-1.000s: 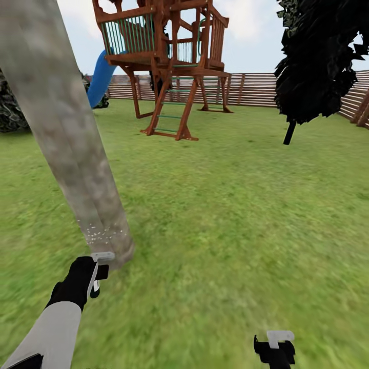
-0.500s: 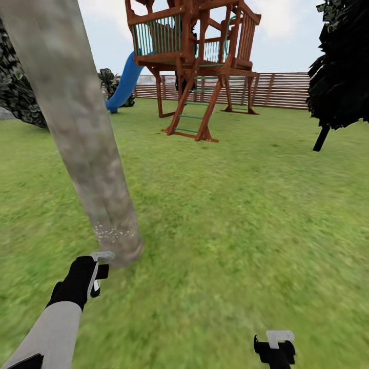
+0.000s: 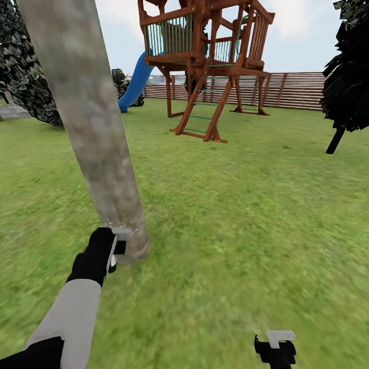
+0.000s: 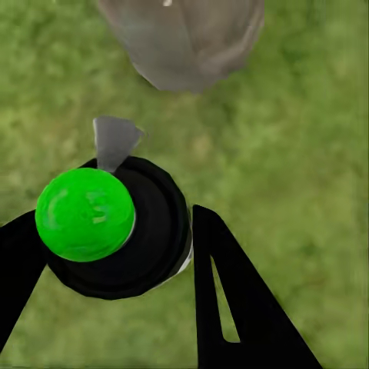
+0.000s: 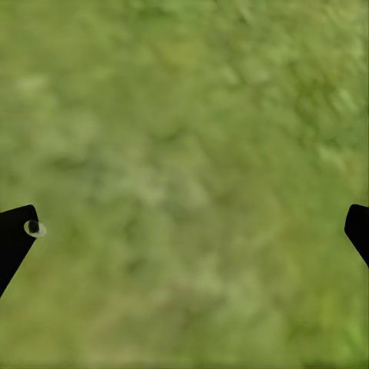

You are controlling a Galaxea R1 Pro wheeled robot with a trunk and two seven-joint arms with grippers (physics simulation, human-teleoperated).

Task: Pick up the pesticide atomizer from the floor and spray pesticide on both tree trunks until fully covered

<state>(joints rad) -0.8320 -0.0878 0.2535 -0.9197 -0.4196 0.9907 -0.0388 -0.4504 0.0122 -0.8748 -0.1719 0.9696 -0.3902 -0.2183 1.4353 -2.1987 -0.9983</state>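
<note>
left gripper (image 4: 115, 254): black fingers clamp round atomizer (image 4: 108, 227), glossy green cap | nozzle at mottled grey tree trunk (image 3: 97, 128), left of frame | right gripper (image 5: 184, 231): spread wide, empty, over blurry lawn (image 3: 246, 215)

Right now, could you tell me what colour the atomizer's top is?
Bright green, on the atomizer, whose body is black; it shows best in the left wrist view.

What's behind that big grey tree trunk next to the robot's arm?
Behind the tree trunk lie lawn, a dark bush and a blue slide. Whatever sits directly behind the trunk is covered.
</note>
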